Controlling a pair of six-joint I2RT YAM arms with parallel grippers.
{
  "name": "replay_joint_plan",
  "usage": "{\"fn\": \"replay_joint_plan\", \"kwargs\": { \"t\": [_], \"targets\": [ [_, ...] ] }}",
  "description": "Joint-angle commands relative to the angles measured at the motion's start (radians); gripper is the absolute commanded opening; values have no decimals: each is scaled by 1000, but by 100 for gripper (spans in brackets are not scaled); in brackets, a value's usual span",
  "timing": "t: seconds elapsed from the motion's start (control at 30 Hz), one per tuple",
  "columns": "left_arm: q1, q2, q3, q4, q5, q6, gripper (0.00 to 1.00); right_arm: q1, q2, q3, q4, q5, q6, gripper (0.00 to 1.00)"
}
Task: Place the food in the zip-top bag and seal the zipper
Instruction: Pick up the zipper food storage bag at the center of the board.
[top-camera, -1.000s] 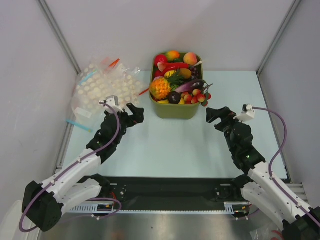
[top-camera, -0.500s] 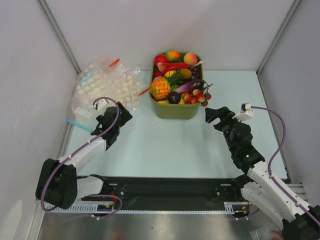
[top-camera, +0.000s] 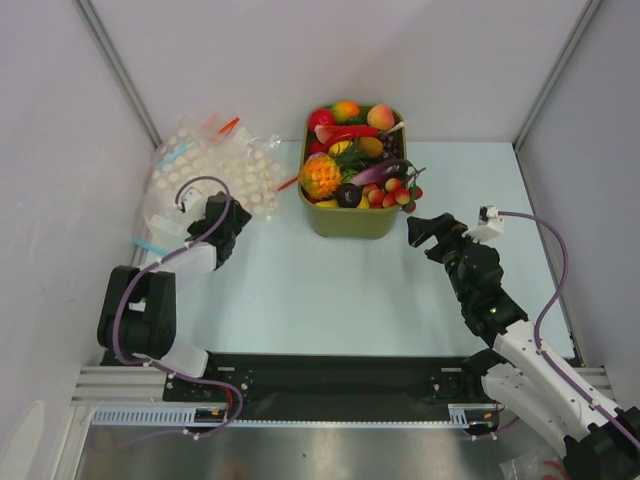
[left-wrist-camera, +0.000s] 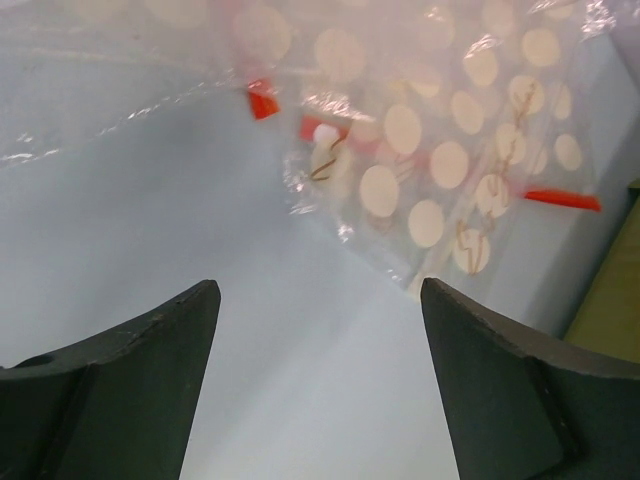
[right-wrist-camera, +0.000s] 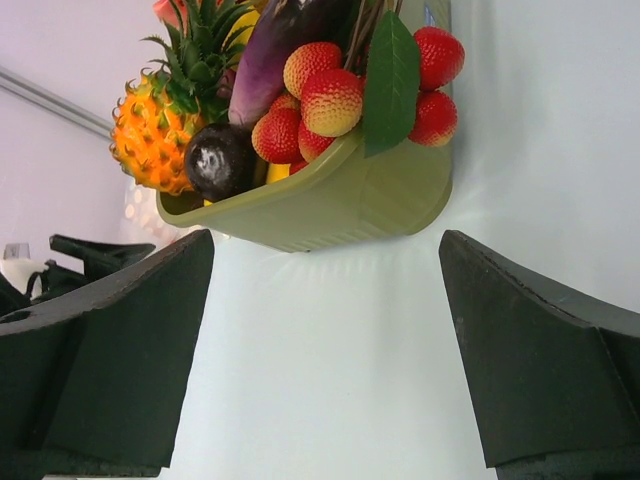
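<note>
Here's the pale blue-green table (top-camera: 330, 290), boxed in by plain white walls with grey metal posts running up the far corners, and a black rail along the near edge where the 2 arms are bolted. At the far middle stands an olive-green bin (top-camera: 352, 222), piled high with the food: the orange pineapple (top-camera: 320, 177) at its left side, the dark purple round piece (top-camera: 348, 195) just beside it, and a cluster of red berries (top-camera: 388, 193) spilling over the near right rim. Far left, a heap of white-dotted bags (top-camera: 215, 170) with red and blue strips sprawls against the wall, and it crowds everything there. A patch of plain clear film (top-camera: 158, 212) shows at the heap's near left edge, likely the zip-top bag, though I cannot make out its zipper. The left gripper (top-camera: 225, 215) sits right at the heap's near edge, its arm folded back tight. From its wrist view, the fingers are spread with only bare table between them and dotted plastic just ahead. The right gripper (top-camera: 430, 232) hangs near the bin's near right corner, jaws spread wide and holding nothing, with the berries and pineapple straight in front of its camera.
</note>
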Motion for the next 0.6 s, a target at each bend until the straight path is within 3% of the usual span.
{"fn": "replay_joint_plan", "kwargs": {
  "t": [0.0,0.27,0.57],
  "targets": [
    [5,29,100,29,24,6,87,-4,-6,1,50,-17,19,100],
    [5,130,184,59,130,8,76,-12,-9,1,45,-10,14,100],
    [5,259,212,129,174,-52,75,-17,7,3,48,-12,17,100]
  ]
}}
